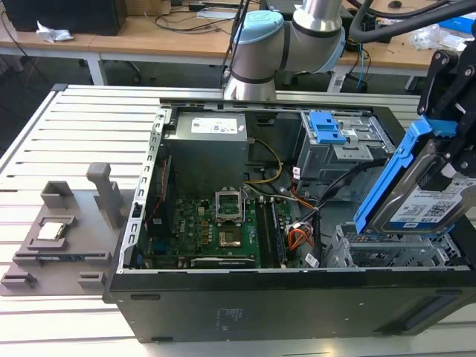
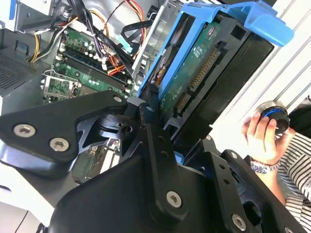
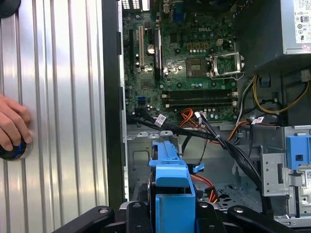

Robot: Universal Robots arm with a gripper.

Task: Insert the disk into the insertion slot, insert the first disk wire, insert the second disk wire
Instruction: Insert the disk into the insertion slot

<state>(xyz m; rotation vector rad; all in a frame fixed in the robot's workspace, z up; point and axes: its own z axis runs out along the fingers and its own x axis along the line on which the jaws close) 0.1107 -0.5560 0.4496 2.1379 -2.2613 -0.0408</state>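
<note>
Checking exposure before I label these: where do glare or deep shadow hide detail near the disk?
Second wrist view: the table beside the disk is washed out white. Exterior view: the computer case has a near-black outer wall, while the disk is well lit. First wrist view: the table gleams in stripes, and the motherboard is evenly lit.

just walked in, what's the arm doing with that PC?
The arm's gripper is part open, gripping the disk by its blue carrier, holding it tilted above the insertion slot at the exterior view's right end of the open computer case. The disk is not in the bay yet, and its connectors have nothing plugged in. A person's hand rests on a round knob on the table beside the case.
</note>
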